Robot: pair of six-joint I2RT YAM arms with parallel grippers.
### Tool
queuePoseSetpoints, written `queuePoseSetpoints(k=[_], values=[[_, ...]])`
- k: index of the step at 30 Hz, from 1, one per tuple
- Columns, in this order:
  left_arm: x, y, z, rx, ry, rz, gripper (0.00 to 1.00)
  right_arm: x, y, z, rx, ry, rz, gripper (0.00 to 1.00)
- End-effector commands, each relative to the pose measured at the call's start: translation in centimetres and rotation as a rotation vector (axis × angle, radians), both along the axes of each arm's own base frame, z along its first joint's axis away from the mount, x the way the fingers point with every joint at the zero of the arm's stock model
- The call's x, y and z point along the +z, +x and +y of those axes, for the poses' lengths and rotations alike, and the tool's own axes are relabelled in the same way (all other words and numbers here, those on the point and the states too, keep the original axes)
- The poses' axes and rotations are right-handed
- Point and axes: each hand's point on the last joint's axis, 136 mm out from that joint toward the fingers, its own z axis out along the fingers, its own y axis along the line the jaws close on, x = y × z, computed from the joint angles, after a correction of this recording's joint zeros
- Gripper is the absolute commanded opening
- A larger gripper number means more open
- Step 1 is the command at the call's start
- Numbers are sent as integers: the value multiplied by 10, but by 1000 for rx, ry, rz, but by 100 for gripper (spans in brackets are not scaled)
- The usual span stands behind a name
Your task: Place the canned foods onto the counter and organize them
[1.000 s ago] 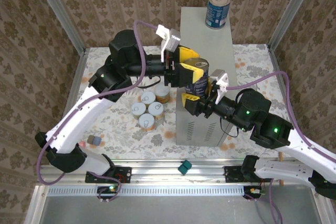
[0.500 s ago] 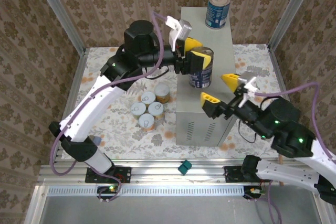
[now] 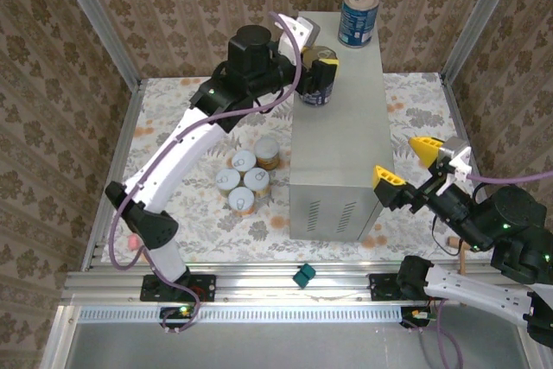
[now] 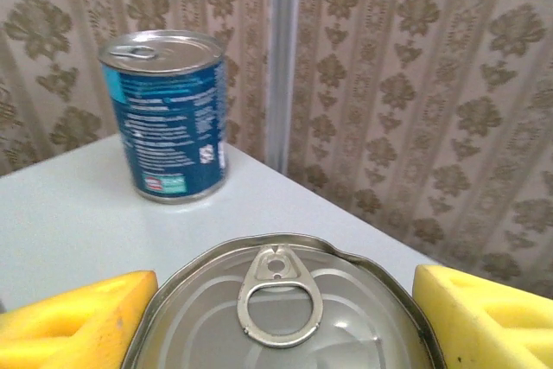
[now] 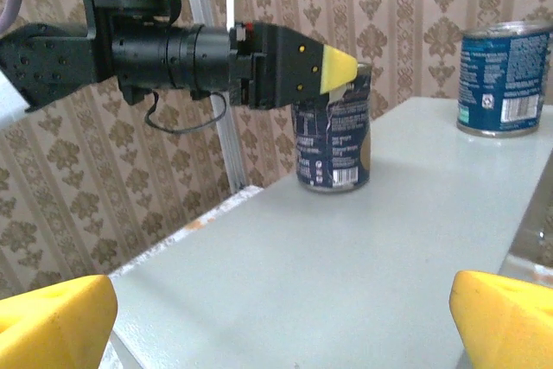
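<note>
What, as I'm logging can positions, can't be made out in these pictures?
Left wrist view: held can, label and base cut off by the bottom edge.
Top view: short cans, labels too small to read.
Right wrist view: far can, right side cut off by the edge.

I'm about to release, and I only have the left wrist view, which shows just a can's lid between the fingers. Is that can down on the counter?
Observer: The right wrist view shows the dark blue can in the left gripper upright. Its base appears to rest on the counter, close to the left edge.
Operator: Is the right arm close by?
Observer: No. The right gripper is open beside the counter's near right corner, well apart from that can.
Operator: What's waiting below?
Observer: A cluster of short white-lidded cans stands on the floral surface left of the counter.
</note>
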Motion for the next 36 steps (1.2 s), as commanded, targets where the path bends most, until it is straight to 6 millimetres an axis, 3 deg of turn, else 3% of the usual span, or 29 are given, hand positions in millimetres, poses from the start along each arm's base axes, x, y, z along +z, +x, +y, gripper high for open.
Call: queuePoseSetpoints(k=[1,7,13,16,23,36], values=[[64,0,10,36,-115,-227,62,-3,-2,-13,-36,-18,-4,100],[55,0,2,14,-126,-244,70,-4,-3,-19,-45,-12,-6,100],[44,-2,2,19,-108,-225,91,-3,-5,-19,-40,-10,-8,100],[37,-2,4,32,-96,-216,96,-4,-4,-17,-36,-11,-5,100],[26,-9,12,25,-77,-184,100,-3,-4,-12,-20,-6,-3,100],[1,2,17,10,-88,-76,99,-3,-1,2,13,-15,11,100]])
